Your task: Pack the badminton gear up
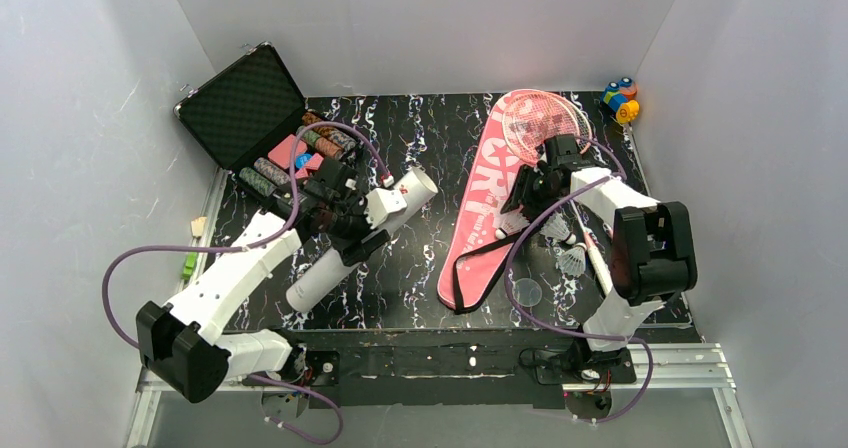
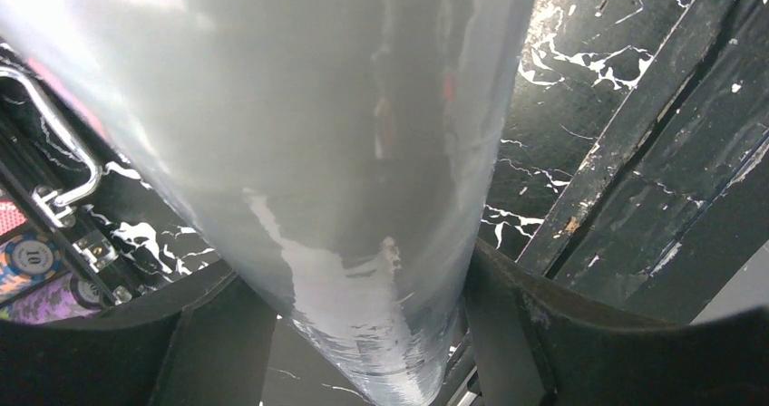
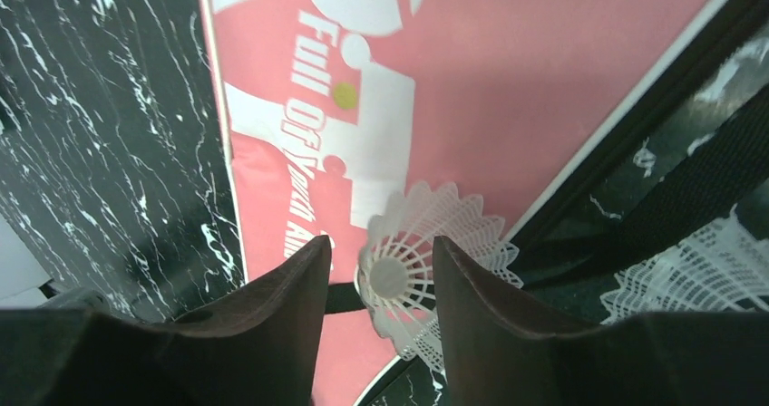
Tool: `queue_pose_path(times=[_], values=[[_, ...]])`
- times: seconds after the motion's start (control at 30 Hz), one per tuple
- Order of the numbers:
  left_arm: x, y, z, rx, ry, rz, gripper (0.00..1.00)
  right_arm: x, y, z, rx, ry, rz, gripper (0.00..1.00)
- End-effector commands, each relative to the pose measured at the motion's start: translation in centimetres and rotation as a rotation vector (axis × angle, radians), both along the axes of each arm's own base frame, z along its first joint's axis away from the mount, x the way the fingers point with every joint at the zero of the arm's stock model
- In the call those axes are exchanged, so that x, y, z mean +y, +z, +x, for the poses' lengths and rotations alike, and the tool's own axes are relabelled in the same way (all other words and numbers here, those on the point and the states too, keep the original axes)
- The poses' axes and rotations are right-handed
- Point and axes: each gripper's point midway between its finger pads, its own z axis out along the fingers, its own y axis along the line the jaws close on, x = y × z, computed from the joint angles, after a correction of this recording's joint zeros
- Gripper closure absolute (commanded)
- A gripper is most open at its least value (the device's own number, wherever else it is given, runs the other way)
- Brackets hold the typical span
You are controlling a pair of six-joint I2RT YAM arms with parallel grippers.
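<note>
A long white tube (image 1: 330, 263) is held slantwise above the black marble table. My left gripper (image 1: 358, 236) is shut on its middle; in the left wrist view the tube (image 2: 345, 152) fills the gap between the fingers of my left gripper (image 2: 358, 265). The pink "SPORT" cover (image 1: 485, 213) lies at centre right with a pink-framed racket head (image 1: 545, 118) on its far end. My right gripper (image 1: 518, 218) is open and straddles a white shuttlecock (image 3: 408, 270) that rests on the cover (image 3: 508, 80). Two more shuttlecocks (image 1: 572, 260) lie to its right.
An open black case of poker chips (image 1: 250, 108) stands at the far left, close to the tube. A small multicoloured toy (image 1: 620, 100) sits in the far right corner. A clear round lid (image 1: 527, 291) lies near the front edge. The cover's black strap (image 1: 480, 258) loops by the shuttlecocks.
</note>
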Motion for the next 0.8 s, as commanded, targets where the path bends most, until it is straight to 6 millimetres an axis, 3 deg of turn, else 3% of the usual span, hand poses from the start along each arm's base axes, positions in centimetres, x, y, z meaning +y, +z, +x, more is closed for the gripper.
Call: queue_pose_path(times=[0.0,0.17,0.3,0.43,0.57,0.77], values=[[-1.1,-0.4,-0.1,-0.031,-0.035,-0.012,0.54,0.4,1.7,-0.5,-0.057,-0.001,0.029,0.50],[-2.9,-1.9,-0.8,0.001,-0.056,-0.040,0.53,0.2,2.8,-1.4,-0.084,-0.007,0.032,0.74],[-3.8,-3.2,-1.5,-0.005,-0.099,-0.023,0.48,0.5,5.9,-1.7,-0.140,-0.005,0.062,0.90],[-4.6,-3.6,-2.2,-0.060,-0.180,0.002,0.47,1.4,11.2,-2.8,-0.247,0.023,0.100,0.96],[-5.2,-2.7,-2.5,-0.172,-0.256,-0.010,0.50,2.5,16.4,-5.8,-0.356,0.084,0.152,0.99],[-5.7,-2.2,-2.0,-0.212,-0.241,-0.042,0.55,3.6,20.7,-10.7,-0.447,0.134,0.241,0.99]])
